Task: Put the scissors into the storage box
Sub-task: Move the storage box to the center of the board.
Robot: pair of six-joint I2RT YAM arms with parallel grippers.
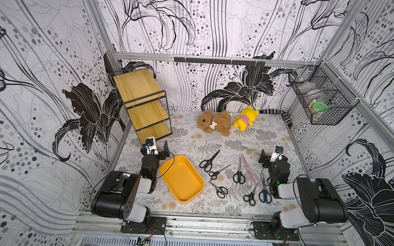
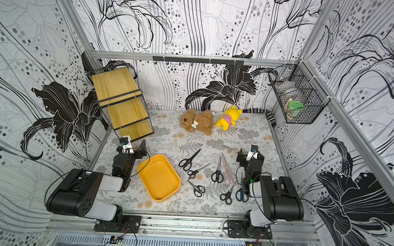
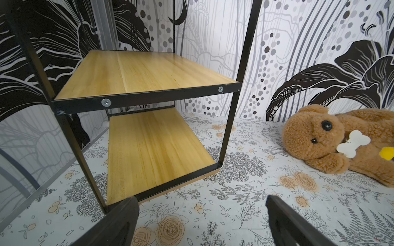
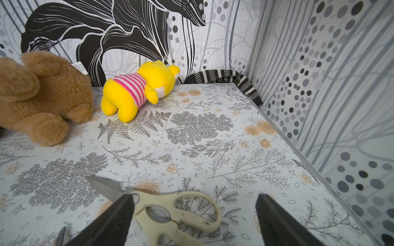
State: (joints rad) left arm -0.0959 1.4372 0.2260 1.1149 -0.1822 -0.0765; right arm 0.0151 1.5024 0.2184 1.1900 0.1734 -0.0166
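Orange storage box (image 1: 182, 178), mid-frame, is empty; left gripper (image 3: 200, 199) and right gripper (image 4: 194, 197) have fingers spread, the right over cream scissors (image 4: 160, 200), holding still.

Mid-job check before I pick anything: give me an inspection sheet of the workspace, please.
Surface: floral-print table, no spill seen.
Job's things: storage box empty; eight scissors lie on the table beside it; cream scissors lie just by the right gripper.
Clutter: brown plush dog, yellow plush toy and striped cloth at the back; wooden shelf rack beyond the left arm.
Grippers: left gripper open, empty; right gripper open, empty.
Cables: black cable from the left arm crosses the box's corner.
Surroundings: patterned walls; wire basket on the side wall; hook rail on the back wall.
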